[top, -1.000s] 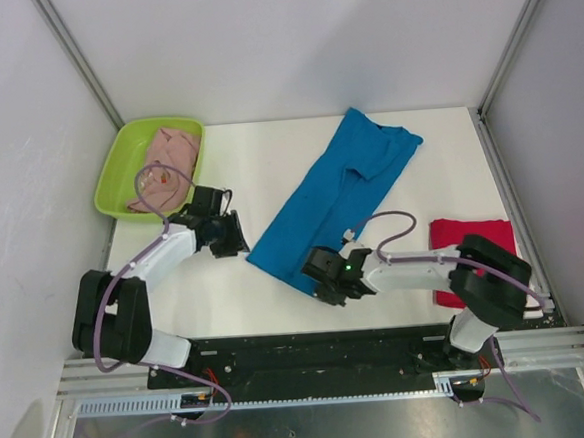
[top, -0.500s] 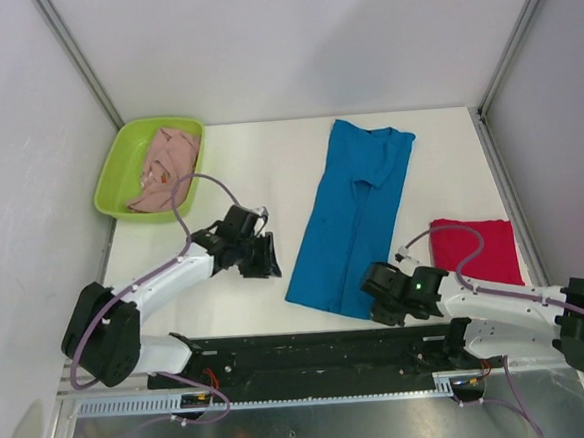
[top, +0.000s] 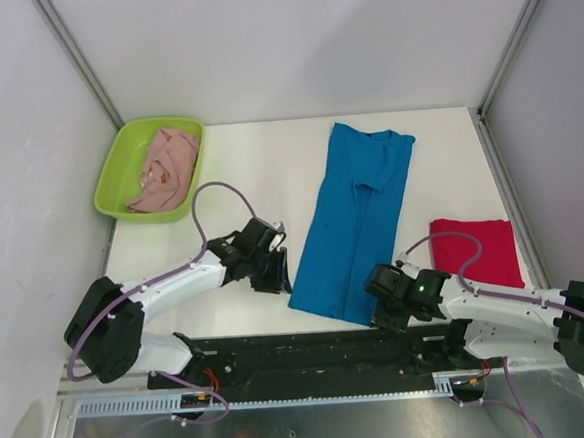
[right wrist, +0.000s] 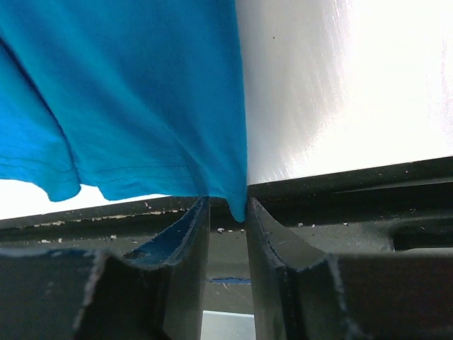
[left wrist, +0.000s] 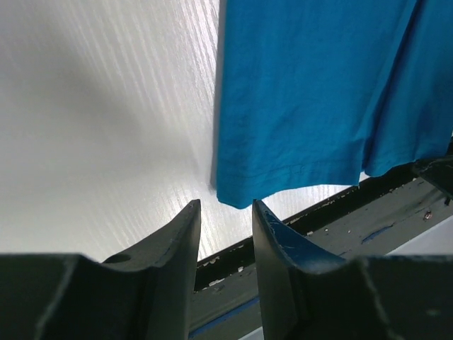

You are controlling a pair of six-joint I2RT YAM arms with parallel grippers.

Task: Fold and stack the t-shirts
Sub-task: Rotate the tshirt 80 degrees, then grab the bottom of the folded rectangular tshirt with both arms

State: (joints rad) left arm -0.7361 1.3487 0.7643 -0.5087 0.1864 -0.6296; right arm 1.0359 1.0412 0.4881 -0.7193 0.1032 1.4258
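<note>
The blue t-shirt (top: 358, 224) lies folded lengthwise down the middle of the table, with its near hem at the front edge. My left gripper (top: 281, 276) is open and empty just left of the hem's near-left corner. In the left wrist view the gripper (left wrist: 226, 205) has the shirt (left wrist: 304, 92) corner just beyond its tips. My right gripper (top: 381, 309) is at the near-right corner. In the right wrist view the gripper (right wrist: 226, 203) has its jaws apart, with the shirt (right wrist: 127, 92) corner hanging between the tips. The red t-shirt (top: 480, 251) lies folded at the right. The pink t-shirt (top: 163, 168) lies crumpled in the tray.
The lime-green tray (top: 111, 171) stands at the back left corner. A black rail (top: 311, 343) runs along the table's front edge, right under both grippers. White walls close in the back and sides.
The right gripper dragged the blue shirt's near end to the right and toward the front edge, so the shirt now lies straighter. The left gripper swept right up to the hem's near-left corner.
</note>
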